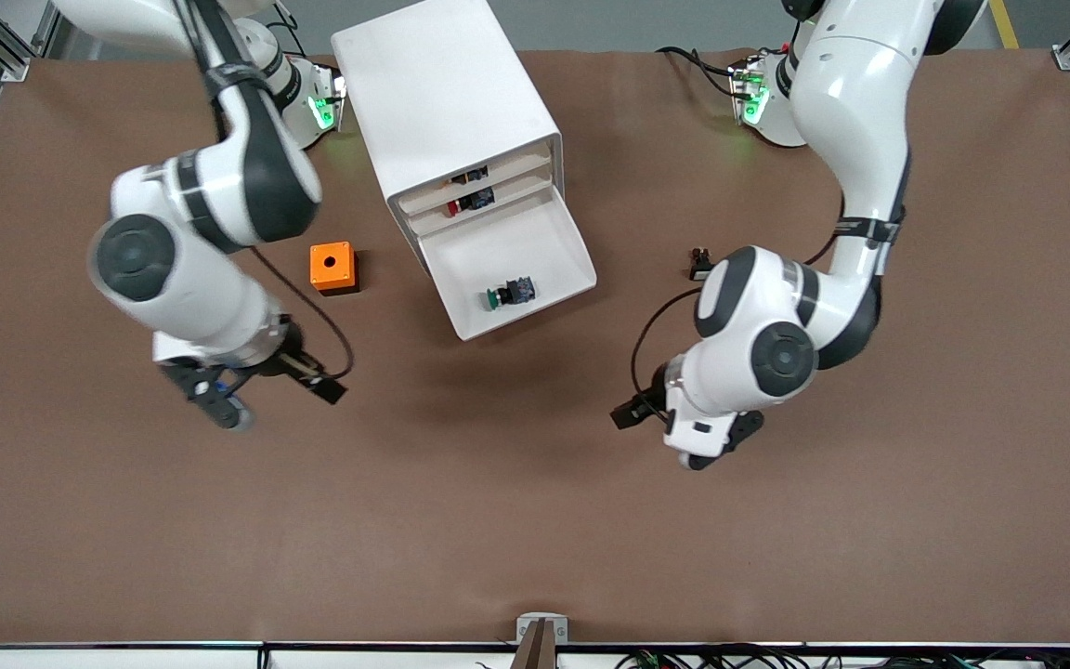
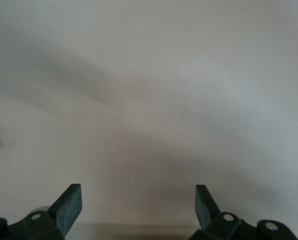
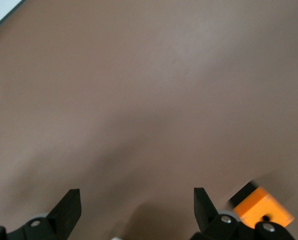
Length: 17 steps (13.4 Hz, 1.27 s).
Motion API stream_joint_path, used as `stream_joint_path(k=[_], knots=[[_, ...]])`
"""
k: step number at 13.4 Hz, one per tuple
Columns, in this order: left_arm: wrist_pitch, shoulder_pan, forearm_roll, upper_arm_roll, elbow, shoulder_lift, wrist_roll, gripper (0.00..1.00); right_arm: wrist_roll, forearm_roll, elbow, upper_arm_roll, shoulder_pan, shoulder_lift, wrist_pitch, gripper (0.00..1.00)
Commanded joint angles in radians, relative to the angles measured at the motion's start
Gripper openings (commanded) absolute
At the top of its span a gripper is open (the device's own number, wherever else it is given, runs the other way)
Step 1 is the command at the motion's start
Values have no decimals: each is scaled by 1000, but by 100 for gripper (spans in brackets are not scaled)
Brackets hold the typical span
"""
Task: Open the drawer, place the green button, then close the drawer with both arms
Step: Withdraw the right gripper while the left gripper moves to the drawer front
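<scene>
The button [image 1: 509,294], green cap on a black body, lies on its side inside the open bottom drawer [image 1: 558,243] of the white cabinet [image 1: 442,88]. My right gripper [image 1: 221,405] hangs open over bare brown table toward the right arm's end, with nothing between its fingers; in the right wrist view the right gripper [image 3: 137,202] has only table under it. Over bare table toward the left arm's end is my left gripper [image 1: 713,450], also open. The left wrist view shows that left gripper [image 2: 138,200] empty.
An orange box with a hole [image 1: 332,268] stands beside the cabinet toward the right arm's end, and it also shows in the right wrist view as the orange box [image 3: 262,209]. A small black switch [image 1: 700,263] sits toward the left arm's end. The cabinet's upper shelves hold small parts [image 1: 470,200].
</scene>
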Motion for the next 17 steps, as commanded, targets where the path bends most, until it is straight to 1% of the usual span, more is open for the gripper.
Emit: stream_joint_path(k=[1, 5, 9, 12, 14, 16, 17], knots=[[22, -71, 9, 0, -50, -2, -89, 100, -190, 7, -4, 24, -138, -28, -27, 100], [25, -174, 11, -1, -55, 30, -251, 100, -480, 9, -18, 24, -255, -77, -49, 100], [26, -258, 21, -1, -78, 48, -257, 100, -653, 9, -48, 22, -304, -152, -85, 100], [62, -294, 30, -1, -78, 74, -249, 100, -688, 6, -77, 22, -308, -259, -142, 100], [62, -314, 50, -1, -78, 82, -240, 100, -689, -5, -151, 24, -307, -355, -132, 100], [62, -351, 47, -3, -78, 79, -237, 100, -691, -13, -159, 24, -307, -392, -144, 100], [60, -370, 46, -3, -78, 77, -243, 100, -689, -37, -165, 24, -305, -411, -148, 100]])
